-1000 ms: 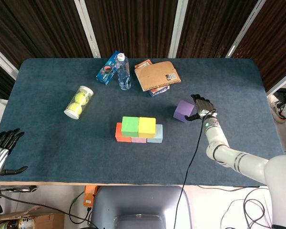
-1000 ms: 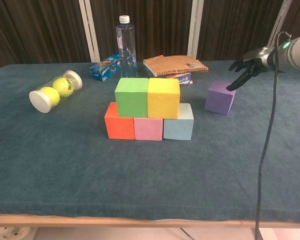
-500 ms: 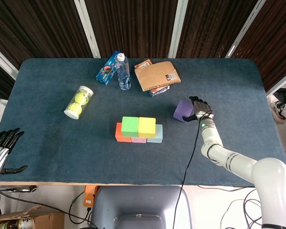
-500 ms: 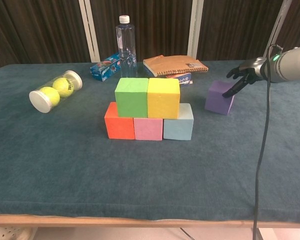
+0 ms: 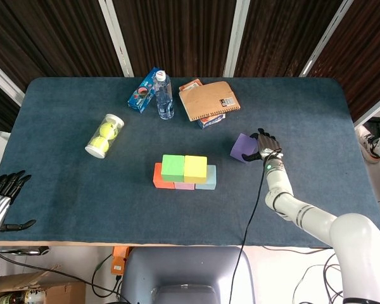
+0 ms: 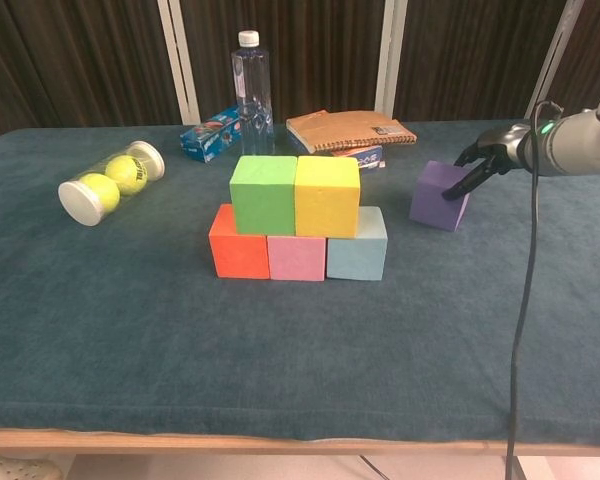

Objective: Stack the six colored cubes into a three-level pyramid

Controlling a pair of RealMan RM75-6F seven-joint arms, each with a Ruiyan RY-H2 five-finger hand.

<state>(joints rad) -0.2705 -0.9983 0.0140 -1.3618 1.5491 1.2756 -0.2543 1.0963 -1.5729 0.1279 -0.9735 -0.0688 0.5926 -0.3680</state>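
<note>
At the far left edge of the table [image 5: 63, 190], my left hand [image 5: 3, 193] hangs well above the cloth, holding nothing, its fingers spread. Moving right, a tube of tennis balls [image 6: 110, 181] lies on its side, and near the middle stands the unfinished pyramid: orange cube [image 6: 238, 242], pink cube [image 6: 297, 257] and light blue cube [image 6: 358, 247] in a row, with green cube [image 6: 263, 194] and yellow cube [image 6: 327, 195] touching on top. The purple cube [image 6: 438, 196] sits tilted on the table, to the right of the stack, and my right hand [image 6: 488, 155] reaches it, fingers [image 6: 464, 182] resting against its right side and top edge. To seat it well, I judge I need the thumb and fingers on opposite faces, square, before lifting, then lower it centred over the green-yellow seam. Whether my thumb already touches the cube I cannot tell; the cube hides its own far face.
</note>
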